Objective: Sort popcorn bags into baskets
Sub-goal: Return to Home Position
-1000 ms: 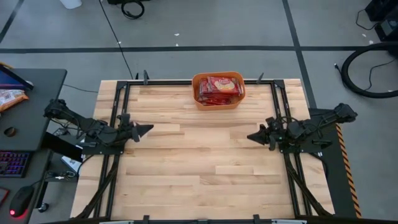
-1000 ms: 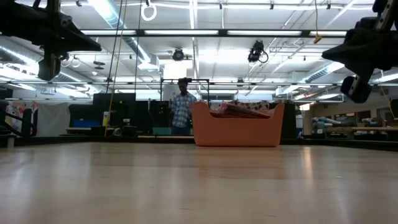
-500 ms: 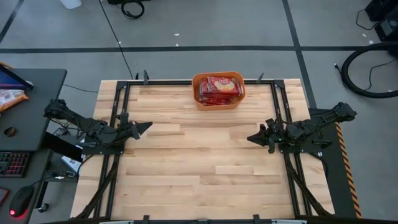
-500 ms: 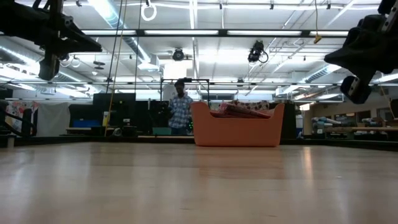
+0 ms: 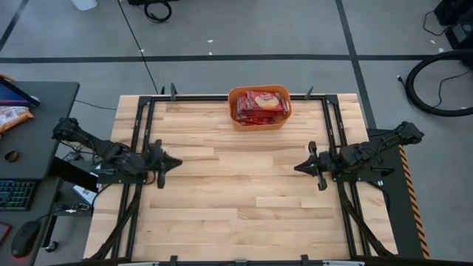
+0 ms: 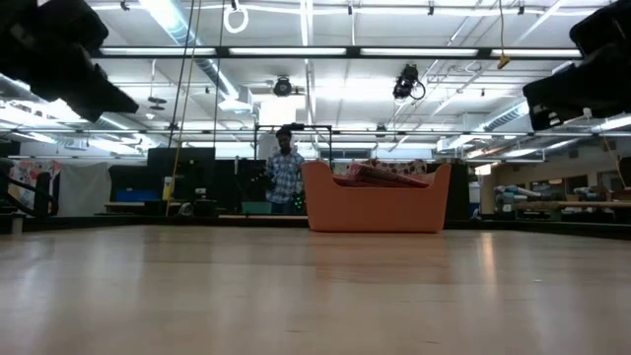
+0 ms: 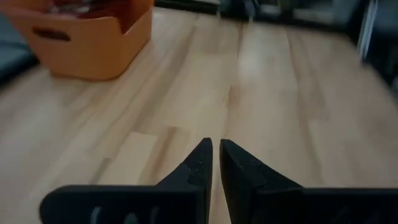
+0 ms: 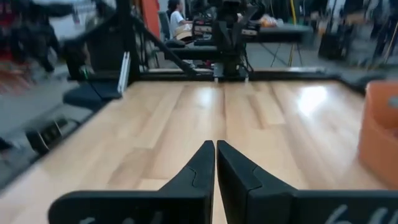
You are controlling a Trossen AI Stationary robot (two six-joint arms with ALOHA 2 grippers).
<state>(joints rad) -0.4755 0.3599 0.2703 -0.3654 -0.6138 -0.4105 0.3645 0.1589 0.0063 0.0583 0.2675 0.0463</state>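
Since the left gripper and right gripper have fingers closed, empty, heaped popcorn bags might spill from the basket.

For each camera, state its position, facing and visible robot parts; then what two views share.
High: overhead, facing down; both arms, left gripper, right gripper.
Low: tabletop height, facing the orange plastic rectangular bin; arms overhead.
Left wrist: left arm, facing that bin; shut fingers.
Right wrist: right arm, facing across the light wooden table; shut fingers.
Shared: all four show the bin.
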